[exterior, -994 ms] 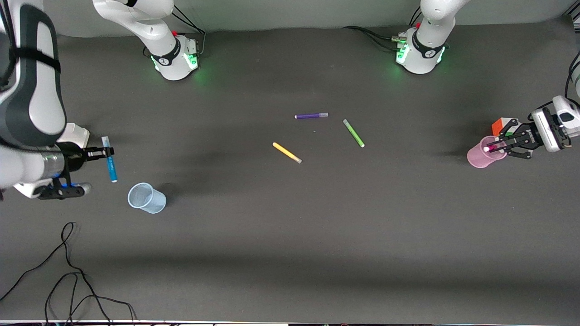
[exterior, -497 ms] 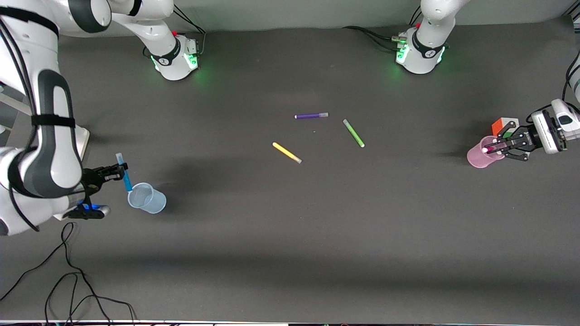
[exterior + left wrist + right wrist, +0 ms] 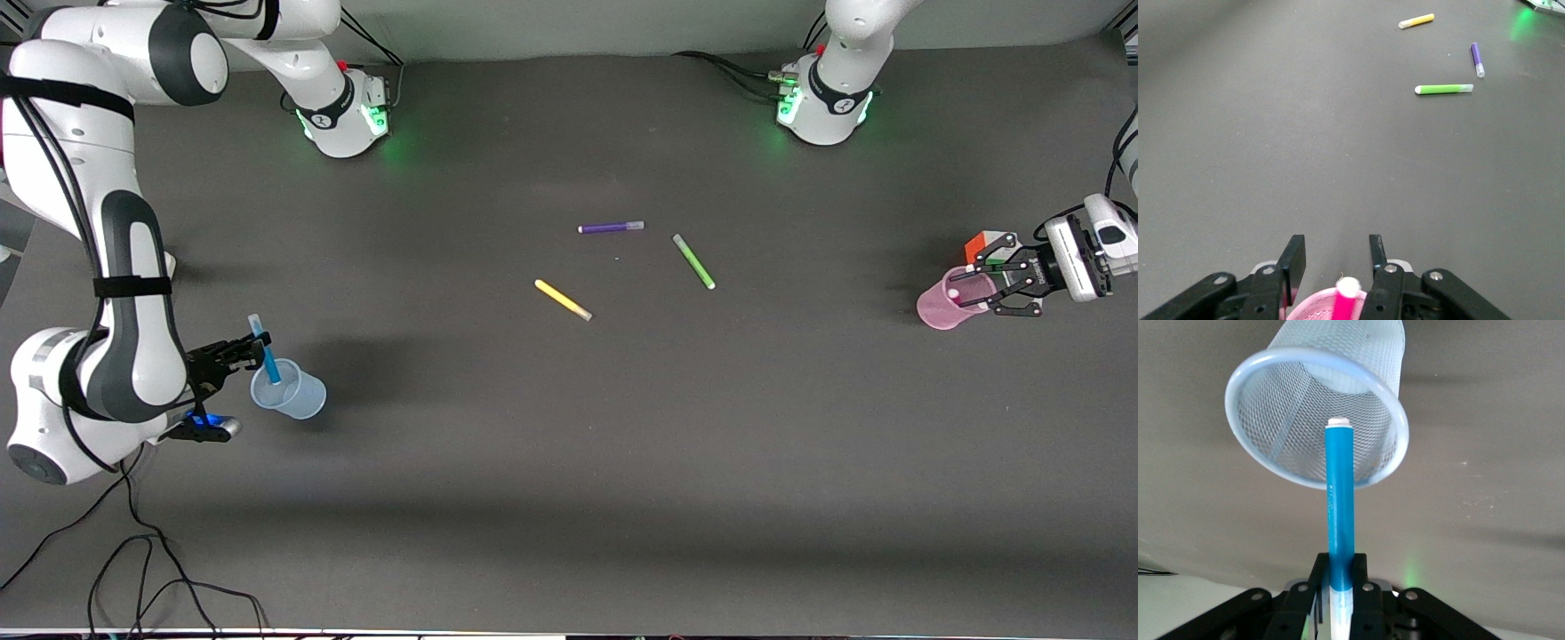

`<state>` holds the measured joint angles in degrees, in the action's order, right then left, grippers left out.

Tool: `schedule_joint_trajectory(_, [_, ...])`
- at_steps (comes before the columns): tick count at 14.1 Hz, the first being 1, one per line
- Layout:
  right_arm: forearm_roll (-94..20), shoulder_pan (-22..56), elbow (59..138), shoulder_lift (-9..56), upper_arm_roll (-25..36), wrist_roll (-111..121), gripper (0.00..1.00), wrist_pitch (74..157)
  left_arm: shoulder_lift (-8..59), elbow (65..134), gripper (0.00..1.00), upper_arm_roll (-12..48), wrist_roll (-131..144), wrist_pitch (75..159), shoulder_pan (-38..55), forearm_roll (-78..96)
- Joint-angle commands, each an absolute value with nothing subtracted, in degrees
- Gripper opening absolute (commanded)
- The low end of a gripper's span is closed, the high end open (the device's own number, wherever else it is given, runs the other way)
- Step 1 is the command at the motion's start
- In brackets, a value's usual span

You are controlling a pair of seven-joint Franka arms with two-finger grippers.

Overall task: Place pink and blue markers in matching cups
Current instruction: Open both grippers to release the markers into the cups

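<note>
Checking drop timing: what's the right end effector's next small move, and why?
Probably lower a bit further, then open. The right end effector is shut on the blue marker, whose tip sits at the blue cup mouth, not yet deep inside. The left end effector is open over the pink cup, the pink marker inside it.

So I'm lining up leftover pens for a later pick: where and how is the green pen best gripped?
Grip the green pen at mid-barrel, coming straight down from above with the fingers across its width. It lies flat on the table at a slant, apart from the purple pen and yellow pen, so both long sides look open.
</note>
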<state>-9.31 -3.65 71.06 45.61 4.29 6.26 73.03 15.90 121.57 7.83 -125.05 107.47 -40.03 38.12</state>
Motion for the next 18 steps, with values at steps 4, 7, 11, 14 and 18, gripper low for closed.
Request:
schedule_joint_trajectory(4, [-10.63,-4.31,68.64,46.41,3.69,6.68,1.0,71.72,11.01,114.18,0.37,8.61,-101.23,100.12,-37.37,32.54])
schedule_joint_trajectory(7, [-10.46,-3.69,67.16,44.74,3.78,6.5,1.0,71.63,4.68,109.88,0.37,8.61,-80.75,95.9,-31.31,25.95])
schedule_joint_trajectory(11, [-9.49,-2.02,66.79,37.29,4.13,0.8,1.0,72.5,1.93,102.68,0.38,8.7,-56.13,92.38,-21.91,18.39])
schedule_joint_trajectory(14, [-6.69,-0.53,67.85,31.04,4.13,-0.86,1.0,74.18,2.29,97.48,0.38,8.88,-41.1,90.7,-14.87,12.41])
schedule_joint_trajectory(18, [-5.98,0.44,72.4,22.17,4.13,-5.62,1.0,76.54,3.43,93.35,0.38,8.88,-25.43,89.91,-6.79,4.68])
